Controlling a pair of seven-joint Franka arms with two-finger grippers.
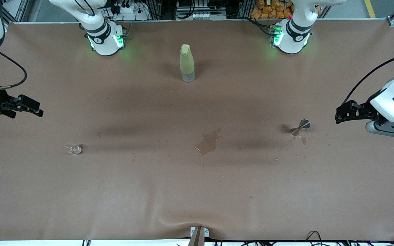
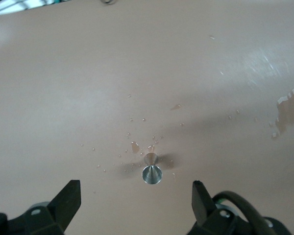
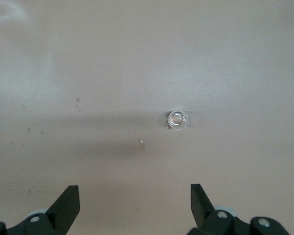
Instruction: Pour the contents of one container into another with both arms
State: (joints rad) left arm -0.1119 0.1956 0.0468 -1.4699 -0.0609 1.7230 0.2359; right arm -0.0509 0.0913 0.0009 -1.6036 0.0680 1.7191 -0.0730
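I'm hovering both hands wide open: the left hand [image 2: 135, 196] over the table [image 1: 197, 191] with the metal cup [image 2: 152, 173] just ahead of its fingertips, the right hand [image 3: 134, 198] with the clear cup [image 3: 177, 119] ahead, slightly off its centreline. The clear cup is looking glassy and nearly invisible, so I'm risking a misjudged grasp. The silvery cone is sitting among droplets; its thin base could let it tip, and a puddle [image 1: 209, 142] is already spreading mid-table.
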